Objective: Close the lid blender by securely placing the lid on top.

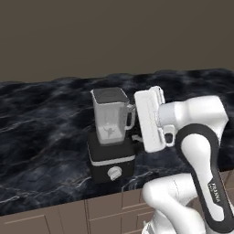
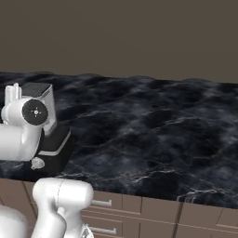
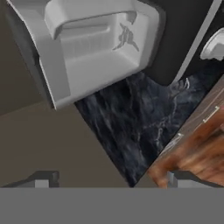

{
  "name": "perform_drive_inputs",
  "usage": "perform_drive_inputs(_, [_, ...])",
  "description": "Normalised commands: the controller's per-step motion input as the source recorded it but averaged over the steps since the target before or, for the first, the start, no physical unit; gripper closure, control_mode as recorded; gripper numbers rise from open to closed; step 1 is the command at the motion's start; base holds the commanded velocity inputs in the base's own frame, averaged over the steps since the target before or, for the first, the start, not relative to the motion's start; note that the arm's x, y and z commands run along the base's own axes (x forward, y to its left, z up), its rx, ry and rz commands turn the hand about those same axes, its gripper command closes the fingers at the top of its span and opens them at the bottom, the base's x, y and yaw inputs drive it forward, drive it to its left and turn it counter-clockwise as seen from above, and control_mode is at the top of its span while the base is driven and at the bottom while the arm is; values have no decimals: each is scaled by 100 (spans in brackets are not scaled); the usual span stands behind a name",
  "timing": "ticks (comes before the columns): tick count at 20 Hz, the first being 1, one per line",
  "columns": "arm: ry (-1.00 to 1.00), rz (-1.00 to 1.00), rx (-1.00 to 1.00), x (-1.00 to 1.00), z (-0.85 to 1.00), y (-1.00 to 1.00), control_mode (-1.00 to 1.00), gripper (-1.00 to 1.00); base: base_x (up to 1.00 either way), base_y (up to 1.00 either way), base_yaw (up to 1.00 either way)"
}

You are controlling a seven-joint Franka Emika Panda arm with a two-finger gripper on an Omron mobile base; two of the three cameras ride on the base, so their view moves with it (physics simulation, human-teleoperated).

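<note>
Left base view: blender (image 1: 111,137) on dark marble counter (image 1: 41,132), near front edge; lid (image 1: 109,95) flat on jar rim. Robot hand just right of jar handle, not touching.

Right base view: blender (image 2: 49,135) partly behind arm.

Hand view: gripper (image 3: 109,180) tips spread wide, nothing between; jar close ahead.

The arm (image 1: 201,151) is glossy white, with rounded links and dark grey bands at the joints. Small dark lettering marks one link. A dark round cap (image 2: 35,111) with pale screws closes one joint.
</note>
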Motion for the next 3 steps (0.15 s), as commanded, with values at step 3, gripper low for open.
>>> perform_drive_inputs(3, [-7, 0, 0, -6, 0, -82, -100, -100, 0, 0, 0])
